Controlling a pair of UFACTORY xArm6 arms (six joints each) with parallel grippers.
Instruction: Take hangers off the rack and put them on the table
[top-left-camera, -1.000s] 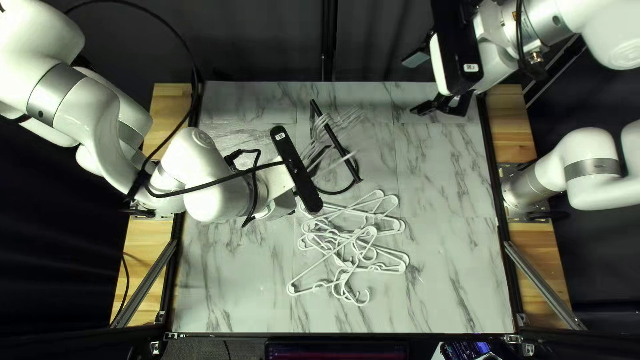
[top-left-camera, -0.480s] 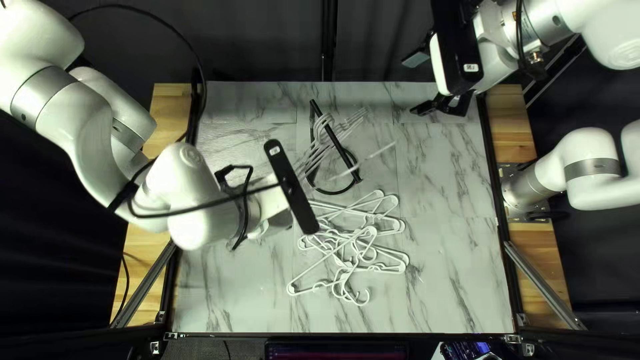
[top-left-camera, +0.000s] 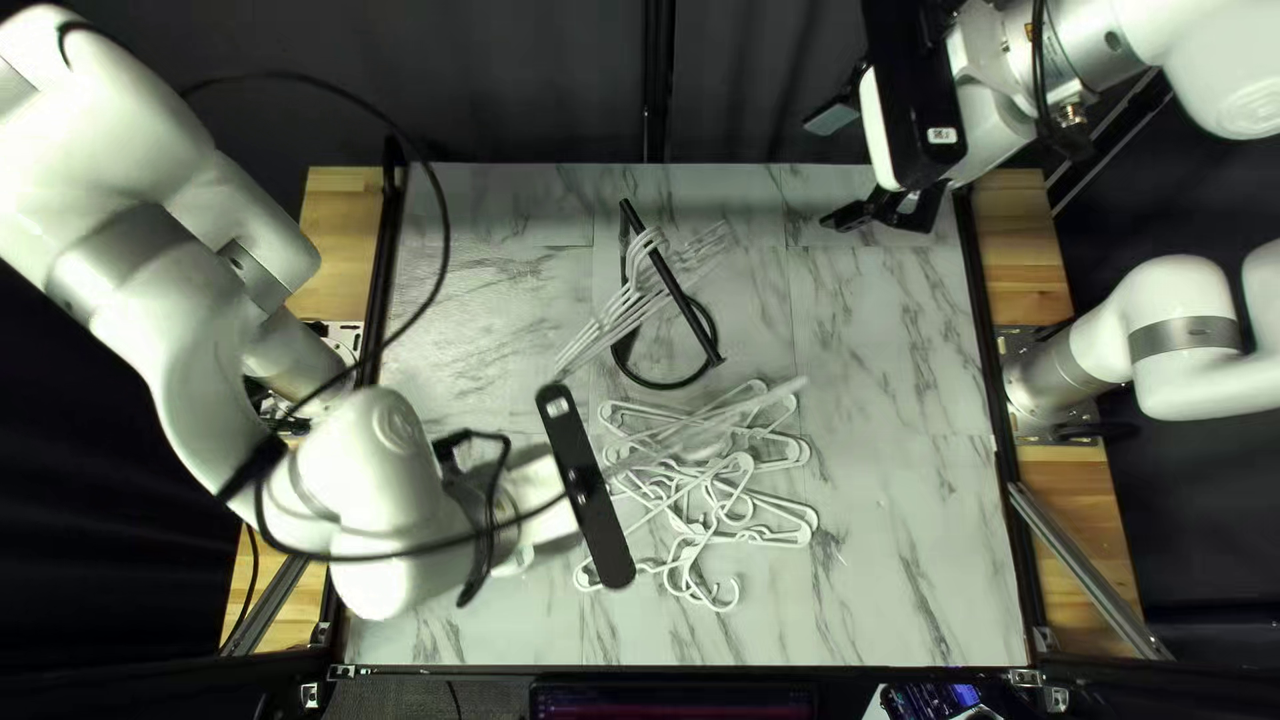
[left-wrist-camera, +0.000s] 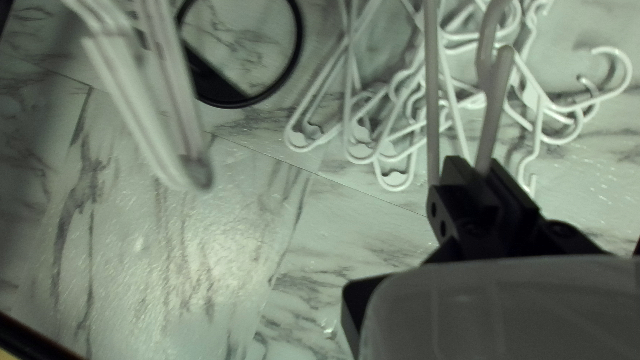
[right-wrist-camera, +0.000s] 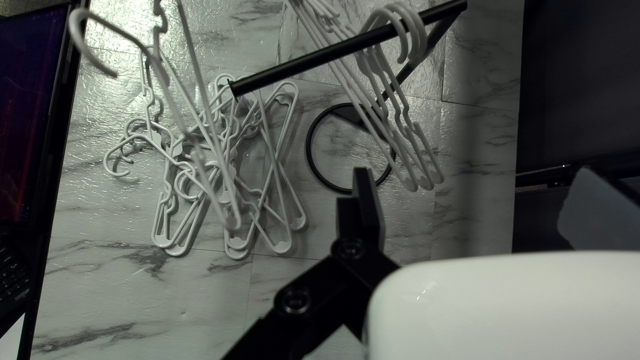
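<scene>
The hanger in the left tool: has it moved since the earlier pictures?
Yes. In the top left view, the hanger has moved away from the rack, toward the near edge of the table.

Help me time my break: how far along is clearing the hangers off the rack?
Partly done. Several white hangers already lie in a tangled pile on the table. One more, the held hanger, is in my left gripper, off the rack and above the pile, not yet laid down. Still to go after that: the small group of remaining hangers hooked on the black rack.
</scene>
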